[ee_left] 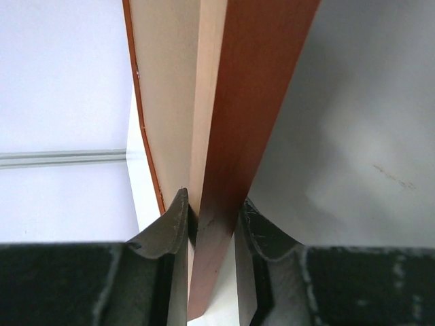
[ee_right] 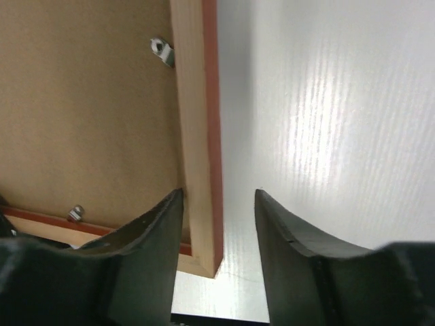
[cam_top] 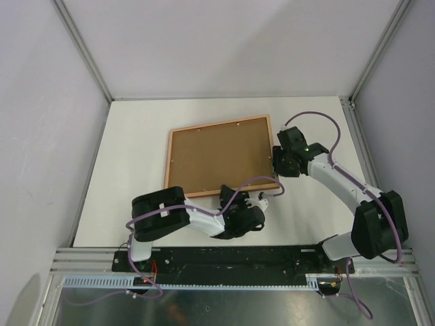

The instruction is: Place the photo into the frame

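Left gripper [ee_left: 214, 210] of mine is pinched shut on the edge of the frame [ee_left: 262, 95], which I judge steadies it. My right gripper [ee_right: 219, 193] stands spread astride the side rail, unclamped. Beyond its inner finger the backing board [cam_top: 221, 157] faces up. I cannot see the photo.

1. Top view: bright, even, diffuse lighting is recorded. The white table [cam_top: 136, 136] is not washed out, and only faint, soft-edged shadows are noted on it.
2. Left wrist view: the frame [ee_left: 258, 102] is rendered soft at close range. The surface to its right is shaded dull grey. The fingers [ee_left: 166, 234] of the left gripper [ee_left: 213, 200] are underexposed.
3. Right wrist view: streaked glare is observed on the table. The fingers [ee_right: 292, 251] of the right gripper [ee_right: 218, 193] are dark and slightly blurred.
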{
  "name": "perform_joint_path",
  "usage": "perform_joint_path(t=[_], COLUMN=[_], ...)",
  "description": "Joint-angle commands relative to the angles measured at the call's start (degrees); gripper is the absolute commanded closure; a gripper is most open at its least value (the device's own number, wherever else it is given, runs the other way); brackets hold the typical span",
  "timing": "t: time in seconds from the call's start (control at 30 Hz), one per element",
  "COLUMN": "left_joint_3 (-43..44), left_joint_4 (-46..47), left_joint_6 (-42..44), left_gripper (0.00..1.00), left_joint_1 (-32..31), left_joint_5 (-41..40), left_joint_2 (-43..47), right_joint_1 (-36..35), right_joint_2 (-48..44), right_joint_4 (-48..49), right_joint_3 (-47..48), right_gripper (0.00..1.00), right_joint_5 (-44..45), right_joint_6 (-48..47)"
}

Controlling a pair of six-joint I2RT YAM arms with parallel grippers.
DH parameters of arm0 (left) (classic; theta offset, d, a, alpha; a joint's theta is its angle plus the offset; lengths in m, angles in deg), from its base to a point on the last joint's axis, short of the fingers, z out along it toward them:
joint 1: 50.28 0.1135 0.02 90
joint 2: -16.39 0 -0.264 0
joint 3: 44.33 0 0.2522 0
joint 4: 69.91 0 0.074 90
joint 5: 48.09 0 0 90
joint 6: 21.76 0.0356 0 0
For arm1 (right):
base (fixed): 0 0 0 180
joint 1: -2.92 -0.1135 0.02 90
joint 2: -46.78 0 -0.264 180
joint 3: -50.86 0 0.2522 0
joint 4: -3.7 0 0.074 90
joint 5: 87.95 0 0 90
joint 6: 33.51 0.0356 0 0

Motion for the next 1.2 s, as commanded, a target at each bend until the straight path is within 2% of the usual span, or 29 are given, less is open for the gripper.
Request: perform_joint_path(t=[0.0,0.13,0.23,0.5,0.7,0.9,1.17], left_joint_3=[2.54,3.16,3.7,6.26,9.75,14.23,21.36], left_joint_4=[8.13,8.19,8.18,8.04,7.93,7.79,4.4], left_joint_6=[-5.96,-5.22,-4.71,-1.32,2.54,6.13,7.3], left_gripper=[1.0,1.0,1.0,1.0,1.0,1.0,1.0], left_joint_1=[0.68,0.7,0.69,0.74,0.69,0.68,0.67], left_joint_5=[-4.89,-5.11,-5.15,-4.94,-3.5,-1.27,2.9], left_joint_2=[5.15,6.59,7.53,11.48,16.48,20.21,23.45], right_joint_1=[0.96,1.9,3.15,7.69,13.54,18.21,24.21], right_joint_2=[-6.34,-13.16,-17.87,-29.78,-33.4,-33.54,-30.93], right_joint_4=[-1.48,-0.69,-0.2,0.78,1.13,1.91,4.43], right_joint_3=[1.73,2.73,3.18,3.34,3.26,3.26,3.31], right_gripper=[0.42,0.25,0.22,0.19,0.19,0.18,0.18], right_joint_5=[2.47,4.46,6.33,13.85,14.15,11.56,3.5], right_joint_6=[0.44,1.13,2.09,4.01,5.09,6.1,8.31])
